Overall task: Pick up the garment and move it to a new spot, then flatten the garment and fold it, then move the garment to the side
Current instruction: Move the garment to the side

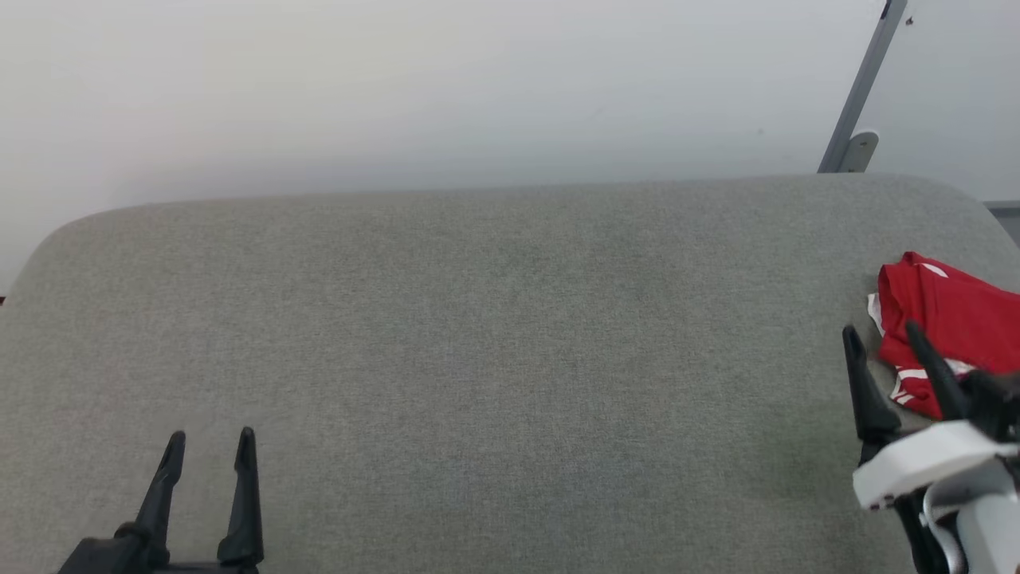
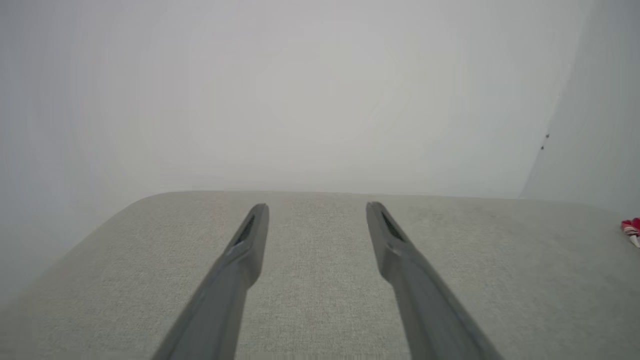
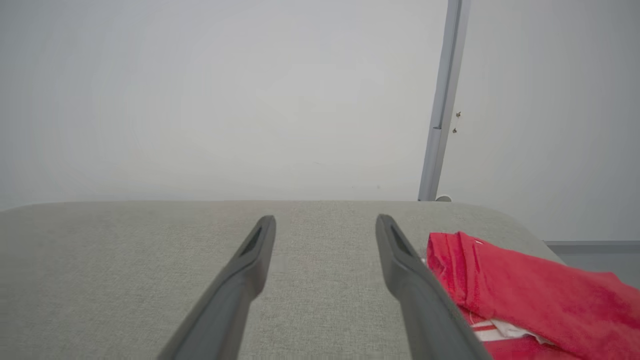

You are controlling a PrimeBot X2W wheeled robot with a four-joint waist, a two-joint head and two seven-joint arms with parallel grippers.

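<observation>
The garment [image 1: 952, 319], bright red with white and striped trim, lies folded at the far right edge of the grey fabric surface [image 1: 494, 359]. My right gripper [image 1: 880, 333] stands open just left of it, its right finger clear of the red cloth and nothing between the fingers. In the right wrist view the garment [image 3: 530, 290] lies to the right of the right gripper [image 3: 325, 222]. My left gripper [image 1: 211, 437] is open at the lower left, far from the garment. From the left wrist the left gripper [image 2: 317, 207] is empty, and a sliver of the garment [image 2: 631, 230] shows at the right edge.
A pale wall rises behind the surface. A grey metal strut [image 1: 861, 88] leans against it at the back right, also in the right wrist view as a strut [image 3: 442, 100]. The surface's corners are rounded, and its right edge runs close past the garment.
</observation>
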